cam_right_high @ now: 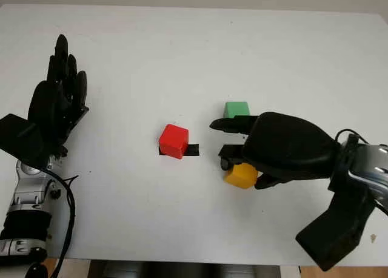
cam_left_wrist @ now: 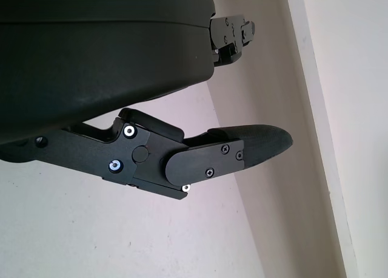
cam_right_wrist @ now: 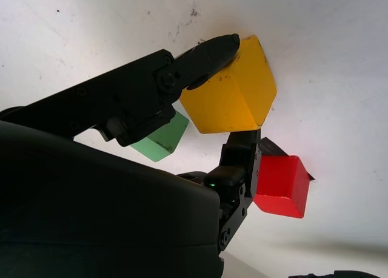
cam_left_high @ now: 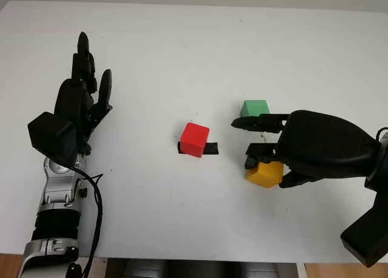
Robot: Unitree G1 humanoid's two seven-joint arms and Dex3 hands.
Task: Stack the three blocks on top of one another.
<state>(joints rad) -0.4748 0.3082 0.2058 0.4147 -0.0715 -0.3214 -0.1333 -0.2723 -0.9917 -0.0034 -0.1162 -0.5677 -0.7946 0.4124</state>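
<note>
The right hand [cam_left_high: 267, 159] pinches the yellow block [cam_left_high: 265, 173] between its fingers, on the right part of the white worktop [cam_left_high: 182, 47]. In the right wrist view one finger [cam_right_wrist: 206, 53] presses on the top edge of this block and another touches its lower side. The green block [cam_left_high: 254, 108] stands just behind the hand. The red block [cam_left_high: 194, 139] sits on a black mark [cam_left_high: 211, 149] near the middle. The left hand [cam_left_high: 82, 96] is open, at the left side, holding nothing.

On the white surface [cam_right_high: 182, 59], the black right hand [cam_right_high: 233, 145] grips a yellow block [cam_right_high: 240, 176], in front of a green block [cam_right_high: 236, 109] and to the right of a red block [cam_right_high: 174, 140].
</note>
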